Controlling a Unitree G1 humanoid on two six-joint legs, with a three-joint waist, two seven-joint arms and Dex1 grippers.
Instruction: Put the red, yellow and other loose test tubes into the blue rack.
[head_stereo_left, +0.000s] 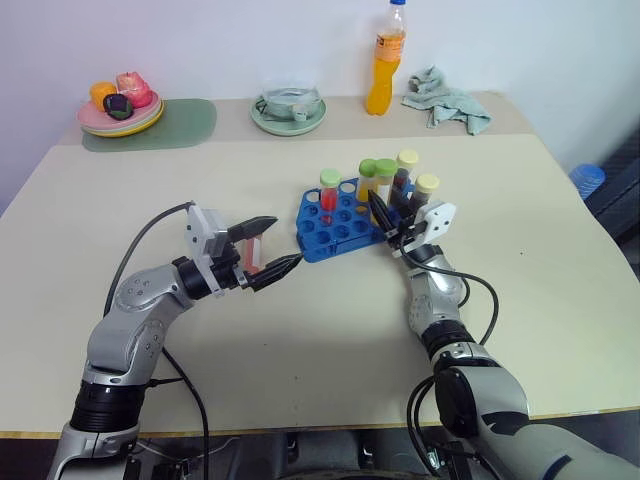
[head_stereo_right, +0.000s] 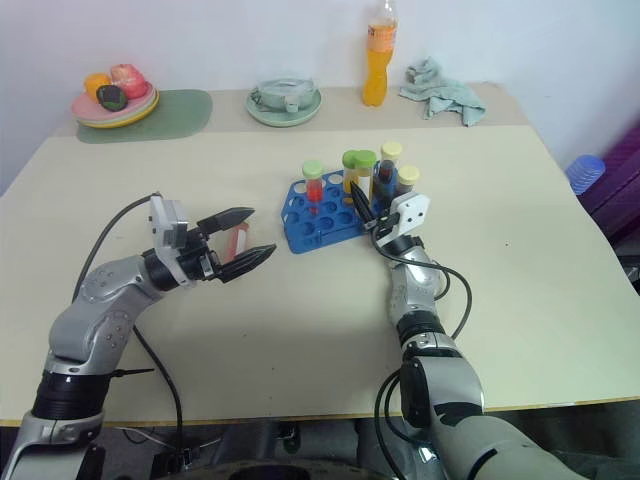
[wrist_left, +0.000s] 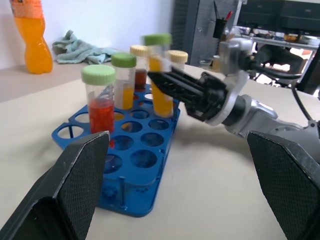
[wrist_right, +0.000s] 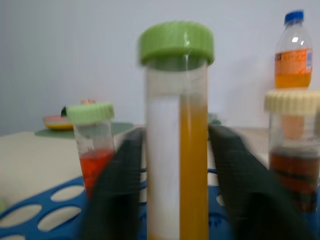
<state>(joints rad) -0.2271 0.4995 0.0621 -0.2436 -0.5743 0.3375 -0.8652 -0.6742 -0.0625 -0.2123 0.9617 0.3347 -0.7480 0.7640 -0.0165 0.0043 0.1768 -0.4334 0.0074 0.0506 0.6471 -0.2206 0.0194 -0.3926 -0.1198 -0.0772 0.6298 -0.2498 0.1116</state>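
Right gripper (wrist_right: 172, 185) fingers straddle yellow tube (wrist_right: 175, 130) in blue rack (head_stereo_left: 335, 232), seemingly loosened; left gripper (head_stereo_left: 268, 250) spread wide.

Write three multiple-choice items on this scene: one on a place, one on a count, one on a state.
1. The orange bottle stands: A) beside the cloth at the table's far edge B) at its near edge C) on the floor.
2. Tubes standing in the blue rack: A) three B) five C) seven.
3. The left claw is: A) shut on a tube B) shut on the cloth C) open and empty.
A: bottle and cloth sit together at the back. B: five caps show. C: nothing lies between its spread fingers.
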